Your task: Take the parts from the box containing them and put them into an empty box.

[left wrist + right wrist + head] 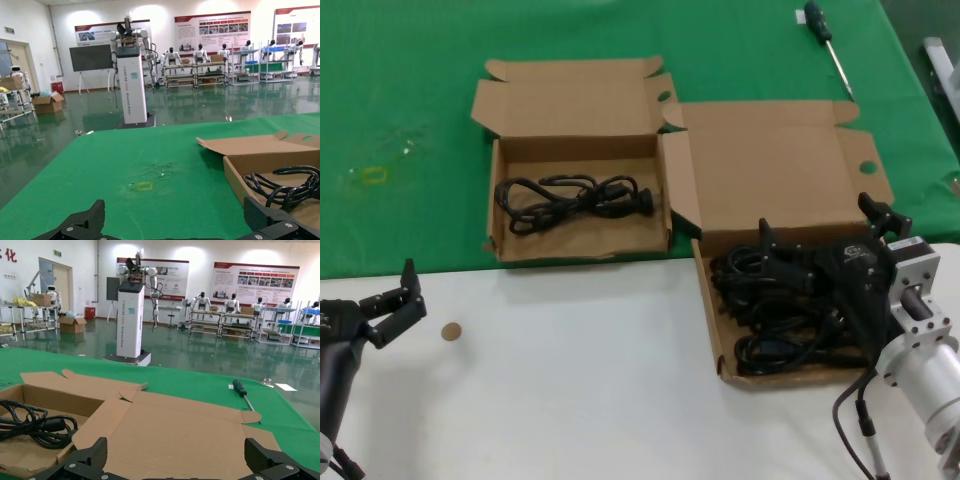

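The larger box (775, 160) stands open at the right, its tray packed with several black coiled cords (770, 335). My right gripper (817, 222) hangs open just above those cords with nothing between its fingers; in its wrist view the gripper (175, 455) faces the box's bare lid (185, 430). The smaller box (510, 245) lies open at centre left with one coiled cord (575, 198) inside, also visible as the cord (285, 187) and the cord (35, 427). At the near left, my left gripper (405, 295) rests open over the white table, apart from both boxes.
A black-handled screwdriver (825, 35) lies on the green mat (400, 100) behind the larger box. A small brown disc (450, 331) sits on the white table (570, 380) near my left gripper. A faint yellow mark (372, 176) shows at the mat's left.
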Motion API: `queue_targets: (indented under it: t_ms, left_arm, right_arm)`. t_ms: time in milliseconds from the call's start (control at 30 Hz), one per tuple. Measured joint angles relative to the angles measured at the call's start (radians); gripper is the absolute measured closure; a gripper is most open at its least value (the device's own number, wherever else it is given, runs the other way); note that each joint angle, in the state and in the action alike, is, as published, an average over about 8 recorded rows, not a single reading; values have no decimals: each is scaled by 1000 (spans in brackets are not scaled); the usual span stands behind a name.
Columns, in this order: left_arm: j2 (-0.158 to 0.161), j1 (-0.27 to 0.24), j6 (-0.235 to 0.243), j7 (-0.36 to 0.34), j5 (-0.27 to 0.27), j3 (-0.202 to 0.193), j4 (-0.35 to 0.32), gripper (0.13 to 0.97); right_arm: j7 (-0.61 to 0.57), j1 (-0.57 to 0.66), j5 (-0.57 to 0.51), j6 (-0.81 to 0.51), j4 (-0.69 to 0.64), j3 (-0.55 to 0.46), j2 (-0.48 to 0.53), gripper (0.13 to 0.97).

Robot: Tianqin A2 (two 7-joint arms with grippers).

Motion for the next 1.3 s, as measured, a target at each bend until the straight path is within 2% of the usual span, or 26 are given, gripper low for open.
queue_targets:
  t_ms: [1300]
  left_arm:
    - [0,0,0,0,0,0,0,132]
  right_arm:
    - [0,0,0,0,0,0,0,129]
